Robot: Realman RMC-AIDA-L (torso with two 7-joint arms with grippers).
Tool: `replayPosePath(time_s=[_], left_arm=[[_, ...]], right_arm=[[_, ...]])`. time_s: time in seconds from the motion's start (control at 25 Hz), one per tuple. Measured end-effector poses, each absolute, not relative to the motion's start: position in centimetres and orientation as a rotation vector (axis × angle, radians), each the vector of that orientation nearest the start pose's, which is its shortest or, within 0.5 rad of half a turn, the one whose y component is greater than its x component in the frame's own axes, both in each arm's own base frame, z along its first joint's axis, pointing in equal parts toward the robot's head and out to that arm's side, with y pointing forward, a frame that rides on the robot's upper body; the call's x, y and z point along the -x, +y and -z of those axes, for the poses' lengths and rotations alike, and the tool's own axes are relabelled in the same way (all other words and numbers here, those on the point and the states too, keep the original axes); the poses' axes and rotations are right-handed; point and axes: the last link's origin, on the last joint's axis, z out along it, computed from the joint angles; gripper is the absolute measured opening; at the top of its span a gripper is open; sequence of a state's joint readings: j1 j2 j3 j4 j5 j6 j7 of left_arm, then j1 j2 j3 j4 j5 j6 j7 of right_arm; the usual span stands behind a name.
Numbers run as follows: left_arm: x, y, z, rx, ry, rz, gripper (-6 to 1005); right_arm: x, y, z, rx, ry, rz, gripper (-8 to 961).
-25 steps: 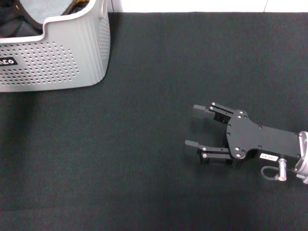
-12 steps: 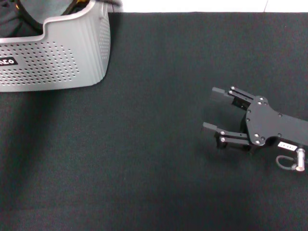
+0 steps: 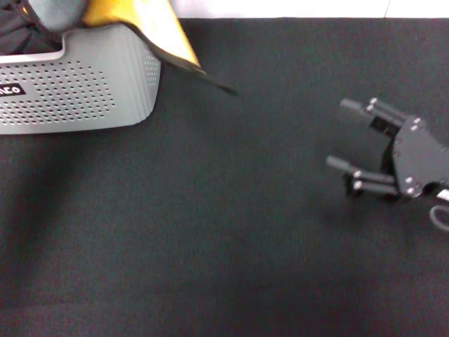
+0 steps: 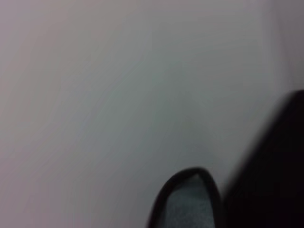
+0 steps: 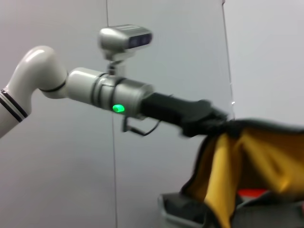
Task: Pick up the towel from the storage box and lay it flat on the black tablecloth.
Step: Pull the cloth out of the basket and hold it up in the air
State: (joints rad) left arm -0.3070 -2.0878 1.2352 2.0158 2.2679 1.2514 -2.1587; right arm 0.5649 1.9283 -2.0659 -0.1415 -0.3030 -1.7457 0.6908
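The yellow-orange towel (image 3: 151, 28) with dark edging hangs above the right rim of the grey perforated storage box (image 3: 77, 88), and one corner trails out over the black tablecloth (image 3: 210, 225). In the right wrist view my left gripper (image 5: 219, 124) is shut on the top of the towel (image 5: 259, 159) and holds it up above the box (image 5: 172, 209). The left gripper itself is out of the head view. My right gripper (image 3: 337, 134) is open and empty, well above the tablecloth at the right.
A pale grey-blue cloth (image 3: 56, 10) and black fabric (image 3: 21, 38) show at the top of the box. A white strip (image 3: 295, 8) runs behind the tablecloth's far edge. The left wrist view shows a grey wall and a dark-edged cloth corner (image 4: 190, 206).
The towel has come up out of the box and swung right over its rim. My right gripper has moved right and farther away, still open.
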Motion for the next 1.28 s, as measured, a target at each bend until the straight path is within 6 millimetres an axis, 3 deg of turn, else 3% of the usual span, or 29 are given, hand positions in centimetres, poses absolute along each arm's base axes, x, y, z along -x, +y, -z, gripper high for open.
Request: replayPosePath(time_s=[0.24,0.48,0.84,1.04,1.16,1.28], left_arm=[[8.5,29.8,-12.5,2.577,-0.019,0.32,45],[8.3,28.0,-12.5,2.693,-0.019,0.391,45],[8.5,27.2,-10.6,2.836,-0.052,0.393,45],[8.4,27.2,-10.5,2.847,-0.049,0.403,46],[8.3,27.2,-10.5,2.846,-0.046,0.406,46],[8.2,27.3,-10.6,2.843,-0.047,0.409,46]], right_arm=[[-23.1,29.5,-2.3,2.47,-0.002,-1.44,869],[-23.0,28.3,-5.1,2.375,-0.149,-1.573,868],[-21.9,29.6,-3.8,2.431,-0.153,-1.518,869],[-21.4,30.2,-2.8,2.471,-0.15,-1.483,751],[-21.2,30.0,-2.3,2.507,-0.155,-1.479,631],[-21.1,29.9,-2.0,2.515,-0.153,-1.482,631]])
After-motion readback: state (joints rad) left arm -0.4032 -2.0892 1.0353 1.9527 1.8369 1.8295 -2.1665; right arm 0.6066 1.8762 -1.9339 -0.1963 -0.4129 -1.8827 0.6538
